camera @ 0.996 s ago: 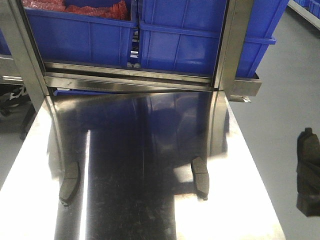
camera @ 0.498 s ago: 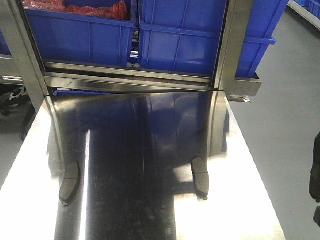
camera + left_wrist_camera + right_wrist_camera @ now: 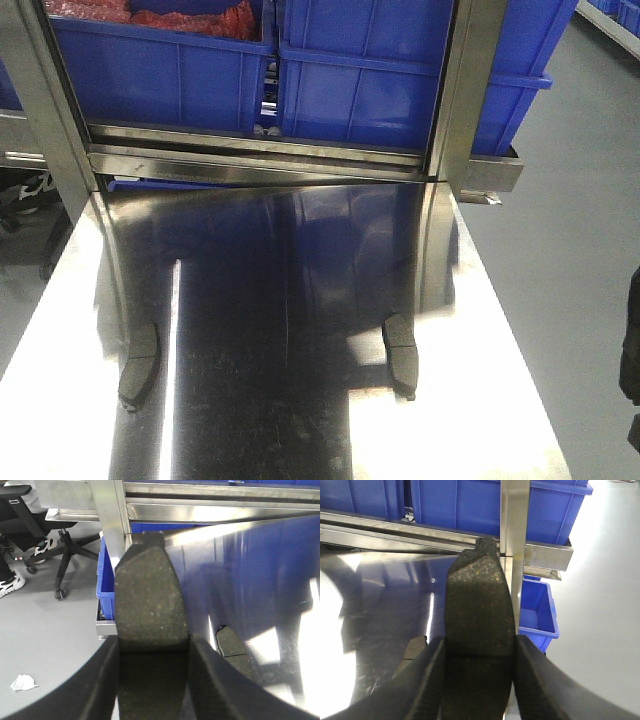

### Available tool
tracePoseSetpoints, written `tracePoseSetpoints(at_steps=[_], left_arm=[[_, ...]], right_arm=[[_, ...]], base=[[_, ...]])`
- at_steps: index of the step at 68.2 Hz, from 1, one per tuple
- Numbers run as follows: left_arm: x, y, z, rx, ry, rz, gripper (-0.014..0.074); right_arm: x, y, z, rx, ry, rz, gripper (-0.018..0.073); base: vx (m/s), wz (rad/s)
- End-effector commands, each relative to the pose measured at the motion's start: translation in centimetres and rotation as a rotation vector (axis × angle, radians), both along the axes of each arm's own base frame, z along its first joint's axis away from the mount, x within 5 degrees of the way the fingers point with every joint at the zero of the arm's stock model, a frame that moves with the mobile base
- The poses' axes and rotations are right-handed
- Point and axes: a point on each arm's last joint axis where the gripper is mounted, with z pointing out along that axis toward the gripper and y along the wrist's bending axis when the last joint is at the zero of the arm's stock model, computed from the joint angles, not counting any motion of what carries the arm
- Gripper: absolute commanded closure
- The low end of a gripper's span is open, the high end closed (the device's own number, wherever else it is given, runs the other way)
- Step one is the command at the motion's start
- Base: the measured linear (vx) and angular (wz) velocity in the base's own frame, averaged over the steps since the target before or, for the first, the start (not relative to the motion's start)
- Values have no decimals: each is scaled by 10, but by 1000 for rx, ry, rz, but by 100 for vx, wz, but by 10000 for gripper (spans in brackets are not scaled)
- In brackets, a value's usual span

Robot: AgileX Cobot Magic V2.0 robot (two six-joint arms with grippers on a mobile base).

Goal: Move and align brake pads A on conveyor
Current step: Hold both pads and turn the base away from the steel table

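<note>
Step in hand: carrying, judged from both pads being lifted and neither set down
Left gripper (image 3: 152,652): clamped on the first pad (image 3: 150,595), grainy face up to the camera, held about the left edge of the worktop (image 3: 260,570)
Right gripper (image 3: 480,652): clamped likewise on the second pad (image 3: 480,600), held by the right edge of the worktop, out towards the floor
Conveyor: nowhere in view, so direction of travel not to be told
Next move: calls for swinging both arms off the worktop towards the belt, then lowering the pads flat and in line
Near edges: worktop sides well beneath both held pads, already lifted clear
Mid worktop: third pad (image 3: 139,365) near the left edge, fourth pad (image 3: 401,355) right of centre, well apart, both lying lengthwise and yet to be fetched
Open room: bare floor (image 3: 570,250) to the right; office chair (image 3: 65,555) out on the left
Far end: closed off by steel posts (image 3: 465,90), a low rail and blue crates (image 3: 370,80)
</note>
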Motion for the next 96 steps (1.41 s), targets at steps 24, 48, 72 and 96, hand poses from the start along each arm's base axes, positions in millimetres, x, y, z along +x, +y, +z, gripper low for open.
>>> tracePoseSetpoints(at_steps=[24,48,72,96], left_arm=[[3,-1,17,-6,-122,-3,531],[3,-1,17,-6,-122,-3,531],[3,-1,17,-6,-122,-3,531],[3,-1,17,-6,-122,-3,531]], right_arm=[[2,0,18,14,-121,-2,565],[2,0,18,15,-121,-2,565],[2,0,18,16,-121,-2,565],[2,0,18,16,-121,-2,565]], base=[[0,0],[-1,4],[-4,15],[-5,18]])
